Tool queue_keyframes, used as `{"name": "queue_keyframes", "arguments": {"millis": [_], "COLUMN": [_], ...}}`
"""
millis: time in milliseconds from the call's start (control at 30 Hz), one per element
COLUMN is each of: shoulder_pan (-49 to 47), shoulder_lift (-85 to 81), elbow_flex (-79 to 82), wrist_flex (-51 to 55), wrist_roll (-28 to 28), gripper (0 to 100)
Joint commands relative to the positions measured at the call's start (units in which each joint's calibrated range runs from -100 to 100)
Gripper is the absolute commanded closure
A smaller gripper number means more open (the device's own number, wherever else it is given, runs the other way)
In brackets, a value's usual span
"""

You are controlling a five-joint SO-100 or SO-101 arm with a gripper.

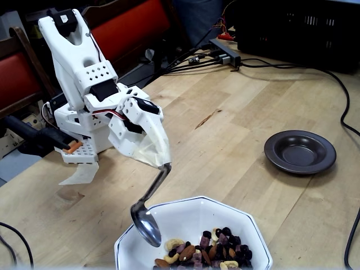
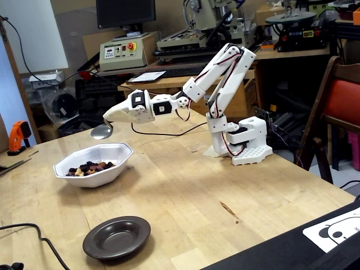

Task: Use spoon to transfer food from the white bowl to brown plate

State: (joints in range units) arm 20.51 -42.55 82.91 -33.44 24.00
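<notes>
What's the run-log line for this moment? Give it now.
pincer: wrapped, state unclear | spoon: held, empty, above white bowl rim | food: in bowl | brown plate: empty

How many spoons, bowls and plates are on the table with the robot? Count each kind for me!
Spoons: 1, the silver spoon on the arm's end
Bowls: 1, the white bowl with nuts and raisins in it
Plates: 1, the brown plate, empty
Total: 3
</notes>
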Motion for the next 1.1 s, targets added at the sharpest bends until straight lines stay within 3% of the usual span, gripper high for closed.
{"name": "queue_keyframes", "arguments": {"millis": [0,433,1067], "shoulder_pan": [0.5,-7.1,-7.0], "shoulder_lift": [-0.3,0.0,9.7], "elbow_flex": [-0.8,-0.7,-0.9], "wrist_flex": [-1.5,-1.8,-2.0], "wrist_roll": [1.2,1.5,1.5], "gripper": [97,97,97]}}
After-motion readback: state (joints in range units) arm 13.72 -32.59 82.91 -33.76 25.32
